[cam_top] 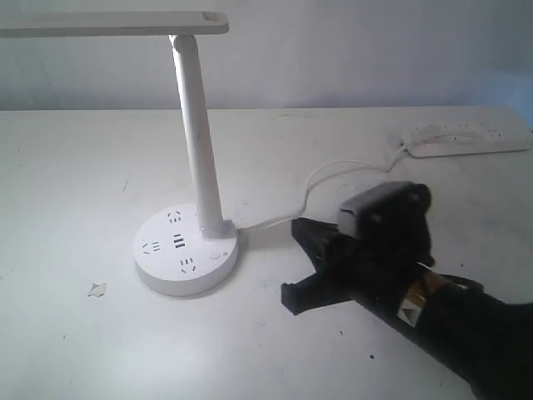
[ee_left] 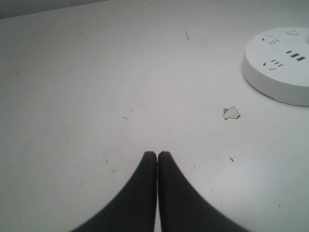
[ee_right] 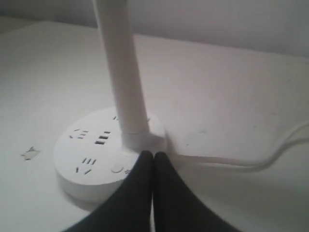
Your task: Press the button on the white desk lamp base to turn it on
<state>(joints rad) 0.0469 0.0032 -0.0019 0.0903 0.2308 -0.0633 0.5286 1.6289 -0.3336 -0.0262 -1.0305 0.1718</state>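
Note:
The white desk lamp base (cam_top: 185, 250) sits left of centre on the table, with its pole (cam_top: 198, 142) rising from the rear. The small round button (cam_top: 215, 256) is on the base's front right rim. My right gripper (cam_top: 308, 262) hovers to the right of the base, pointing at it. In the right wrist view its shut fingertips (ee_right: 153, 154) seem to lie just beside the button (ee_right: 117, 168), but they are clear of the base (ee_right: 91, 154) and do not touch it. My left gripper (ee_left: 157, 154) is shut on nothing over bare table, well away from the base (ee_left: 280, 72).
A white power strip (cam_top: 466, 137) lies at the back right, and its cable (cam_top: 333, 175) runs to the lamp base. A small paper scrap (cam_top: 97, 289) lies left of the base. The lamp head (cam_top: 117, 25) overhangs the back left.

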